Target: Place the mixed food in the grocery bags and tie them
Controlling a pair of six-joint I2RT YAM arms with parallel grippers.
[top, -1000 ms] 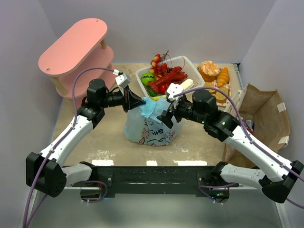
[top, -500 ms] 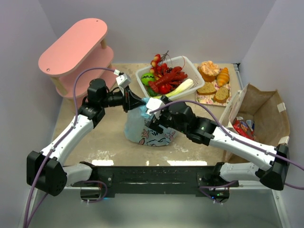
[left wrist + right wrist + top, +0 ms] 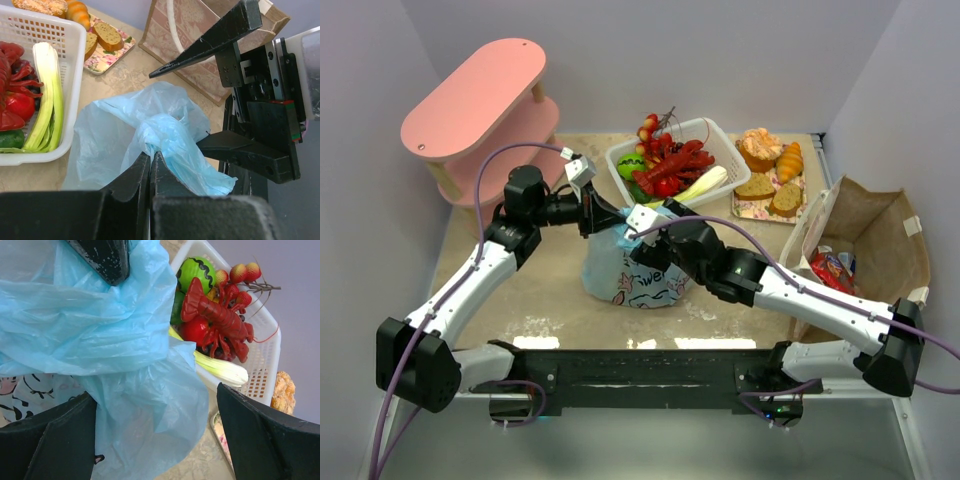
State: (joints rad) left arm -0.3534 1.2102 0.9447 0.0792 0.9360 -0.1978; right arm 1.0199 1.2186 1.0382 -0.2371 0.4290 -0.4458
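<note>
In front of the basket [image 3: 718, 128], the blue bag [image 3: 638, 275] stands, its neck clamped in the closed left gripper [image 3: 150, 162], the right gripper [image 3: 152, 395] wide open and empty astride it; tying appears in hand, and the right must next seize loose plastic.

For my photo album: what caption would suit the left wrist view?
Left gripper pinches the gathered top of the light-blue bag; the open right gripper straddles it.

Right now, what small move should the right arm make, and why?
Probably close the right gripper on the loose top of the light-blue plastic bag: the left gripper is shut on one gathered bunch, and the right's open jaws straddle the rest.
</note>
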